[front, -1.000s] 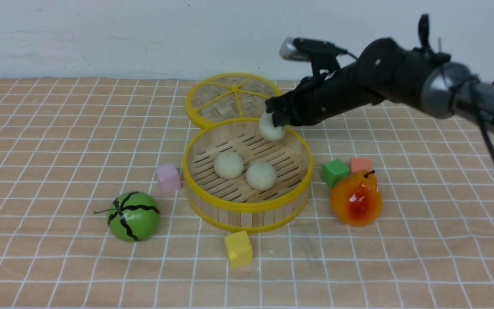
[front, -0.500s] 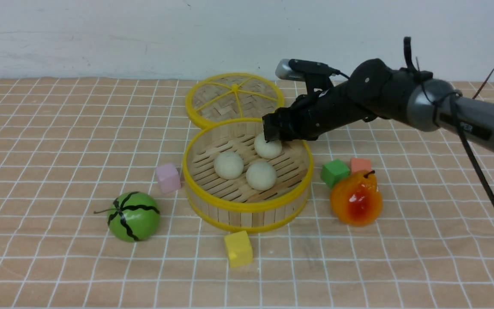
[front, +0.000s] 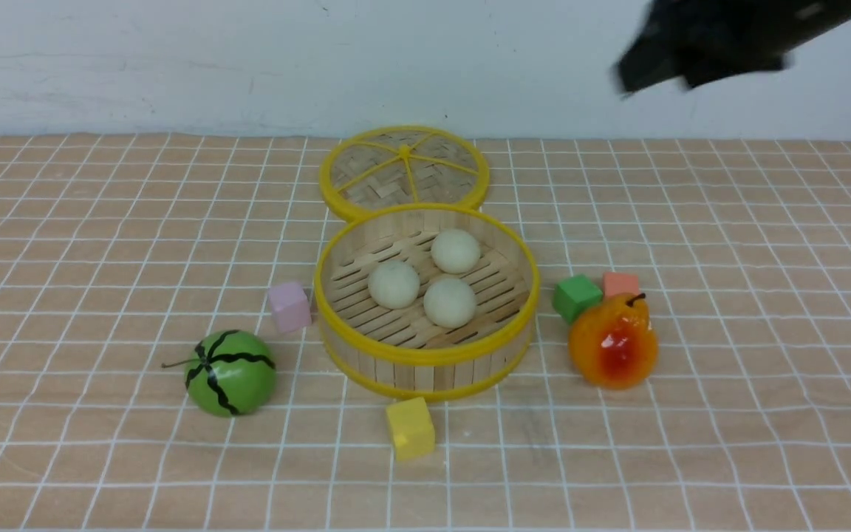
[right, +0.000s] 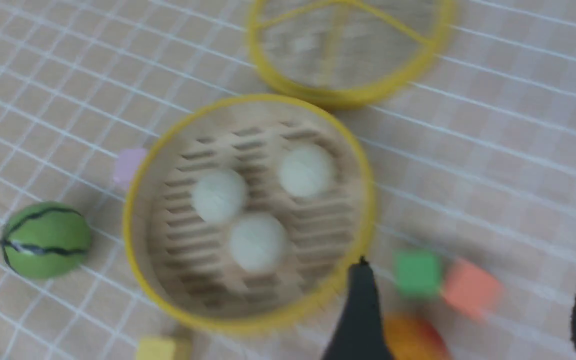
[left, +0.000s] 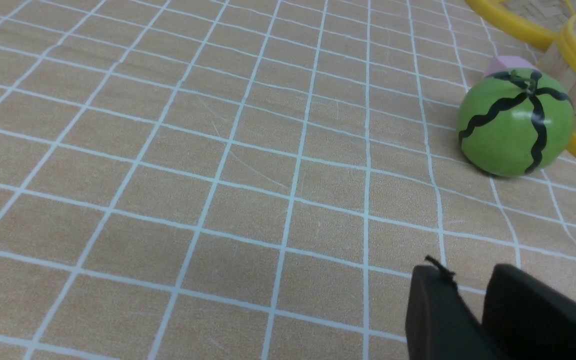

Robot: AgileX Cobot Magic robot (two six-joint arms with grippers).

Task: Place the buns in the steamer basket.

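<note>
Three cream-white buns (front: 456,250) (front: 394,284) (front: 450,301) lie on the slatted floor of the steamer basket (front: 425,357), a round bamboo tray with yellow rims. In the right wrist view the same buns (right: 307,170) show from above inside the steamer basket (right: 133,200). My right gripper (right: 478,265) is open and empty, high above the table to the basket's right. In the front view only a blurred black part of the right arm (front: 699,44) shows at the top right. My left gripper (left: 468,280) hovers low over the cloth with its fingers nearly together and nothing between them.
A flat woven lid (front: 403,166) lies behind the basket. A green striped melon (front: 232,372) sits front left and a pink cube (front: 289,306) beside the basket. A yellow cube (front: 411,428) lies in front. A green cube (front: 577,297), an orange-pink cube (front: 621,284) and a pear (front: 612,341) stand to the right.
My right gripper lowered the third bun into the basket, opened and let it go. It then rose up and away to the right, leaving the bun lying with the other two.
</note>
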